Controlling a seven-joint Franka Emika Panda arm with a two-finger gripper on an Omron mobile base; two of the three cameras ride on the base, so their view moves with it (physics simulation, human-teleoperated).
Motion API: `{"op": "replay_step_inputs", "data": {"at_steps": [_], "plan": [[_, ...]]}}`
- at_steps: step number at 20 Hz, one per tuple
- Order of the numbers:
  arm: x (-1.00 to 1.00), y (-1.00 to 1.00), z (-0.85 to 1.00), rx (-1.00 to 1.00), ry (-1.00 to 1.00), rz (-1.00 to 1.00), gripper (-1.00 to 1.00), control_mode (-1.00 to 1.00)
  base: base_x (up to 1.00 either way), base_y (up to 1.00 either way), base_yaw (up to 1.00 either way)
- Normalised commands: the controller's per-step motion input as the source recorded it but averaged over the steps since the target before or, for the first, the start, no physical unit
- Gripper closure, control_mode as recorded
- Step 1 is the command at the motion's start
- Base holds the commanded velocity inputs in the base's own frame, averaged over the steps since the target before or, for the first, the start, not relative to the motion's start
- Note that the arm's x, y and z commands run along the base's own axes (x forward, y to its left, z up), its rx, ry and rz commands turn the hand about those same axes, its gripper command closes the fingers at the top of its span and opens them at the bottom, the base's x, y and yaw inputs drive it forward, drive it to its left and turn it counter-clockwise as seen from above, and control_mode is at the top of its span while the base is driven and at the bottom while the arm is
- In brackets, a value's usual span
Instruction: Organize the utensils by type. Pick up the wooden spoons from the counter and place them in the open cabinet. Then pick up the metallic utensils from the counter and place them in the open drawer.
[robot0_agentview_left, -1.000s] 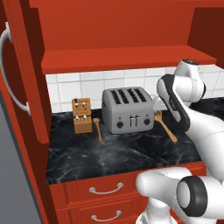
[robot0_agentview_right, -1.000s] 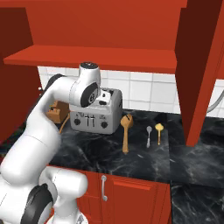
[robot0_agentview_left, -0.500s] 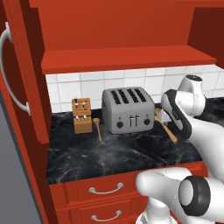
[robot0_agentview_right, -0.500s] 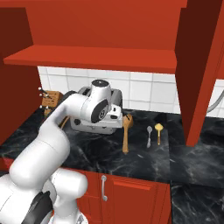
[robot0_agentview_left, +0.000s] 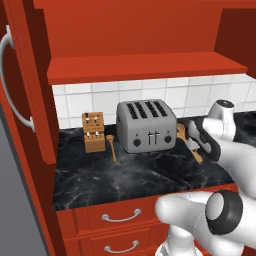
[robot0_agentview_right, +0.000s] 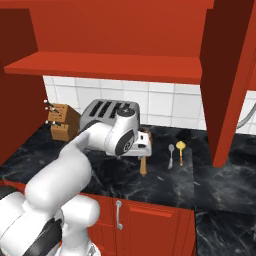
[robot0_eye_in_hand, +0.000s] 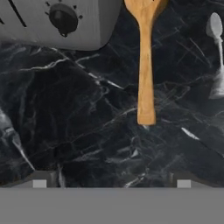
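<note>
My gripper hangs wide open and empty over the counter, above the handle end of a wooden spoon lying just right of the toaster. A second wooden spoon lies between toaster and knife block. The metal spoon and gold-tinted piece lie beside each other, farther right.
</note>
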Motion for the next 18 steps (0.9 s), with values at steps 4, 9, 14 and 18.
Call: {"op": "replay_step_inputs", "data": {"at_steps": [4, 9, 14, 18], "plan": [[0.21, -0.37, -0.36, 0.00, 0.00, 0.04, -1.00, -1.00, 0.00, 0.00, 0.00], [0.19, -0.29, -0.35, 0.00, 0.00, 0.03, -1.00, -1.00, 0.00, 0.00, 0.00], [0.24, -0.02, -0.21, 0.00, 0.00, 0.01, -1.00, -1.00, 0.00, 0.00, 0.00], [0.28, 0.00, -0.16, 0.00, 0.00, 0.02, -1.00, -1.00, 0.00, 0.00, 0.00]]}}
